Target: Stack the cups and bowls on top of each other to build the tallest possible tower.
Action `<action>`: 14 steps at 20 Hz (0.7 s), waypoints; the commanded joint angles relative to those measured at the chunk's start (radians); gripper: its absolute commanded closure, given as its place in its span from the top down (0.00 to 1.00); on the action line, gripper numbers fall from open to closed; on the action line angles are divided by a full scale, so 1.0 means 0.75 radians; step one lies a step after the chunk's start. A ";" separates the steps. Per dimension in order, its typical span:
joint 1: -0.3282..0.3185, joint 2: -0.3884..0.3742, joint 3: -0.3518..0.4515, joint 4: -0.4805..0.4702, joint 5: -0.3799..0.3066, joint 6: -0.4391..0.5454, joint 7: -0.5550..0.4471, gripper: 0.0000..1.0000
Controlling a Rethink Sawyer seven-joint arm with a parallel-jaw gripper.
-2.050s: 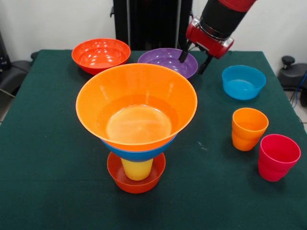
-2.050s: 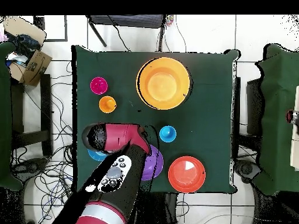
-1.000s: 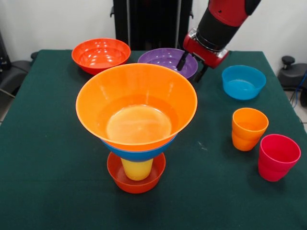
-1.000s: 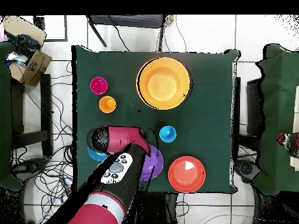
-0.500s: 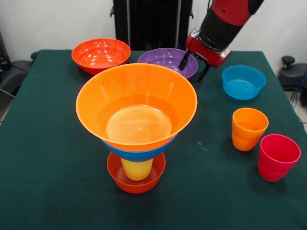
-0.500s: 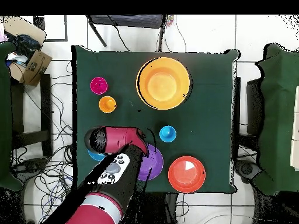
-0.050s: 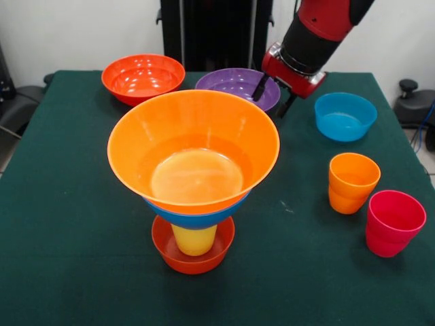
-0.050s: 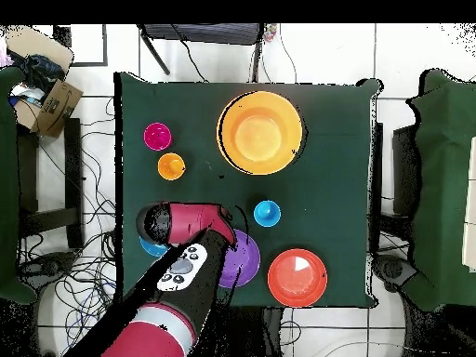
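Observation:
The tower (image 7: 194,146) stands near the table's front: a large light orange bowl (image 8: 260,132) on a blue bowl (image 7: 197,219), a yellow cup (image 7: 194,239) and a small red-orange bowl (image 7: 194,257). My gripper (image 7: 272,96) hangs open at the right rim of the purple bowl (image 7: 234,85), one finger (image 7: 259,87) over the rim, the other outside it. It holds nothing. A red-orange bowl (image 7: 143,77) sits left of the purple one. A teal-blue bowl (image 7: 344,115), orange cup (image 7: 352,182) and pinkish red cup (image 7: 394,222) stand at the right. A blue cup (image 8: 267,213) shows only from above.
In the overhead view my arm (image 8: 181,260) covers the gripper, part of the purple bowl (image 8: 244,257) and most of the teal-blue bowl (image 8: 149,247). The green table (image 7: 68,204) has bare cloth at the left and along the front edge.
The gripper has come down a little at the purple bowl's right rim. Bowls, cups and tower stay put.

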 commanded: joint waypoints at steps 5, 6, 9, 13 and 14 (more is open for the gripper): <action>0.021 0.083 0.103 0.060 0.082 -0.113 0.293 1.00; 0.023 0.088 0.104 0.063 0.087 -0.124 0.296 1.00; 0.028 0.093 0.102 0.064 0.095 -0.128 0.292 1.00; 0.043 0.095 0.082 0.055 0.091 -0.121 0.280 1.00; 0.045 0.095 0.081 0.055 0.091 -0.124 0.279 1.00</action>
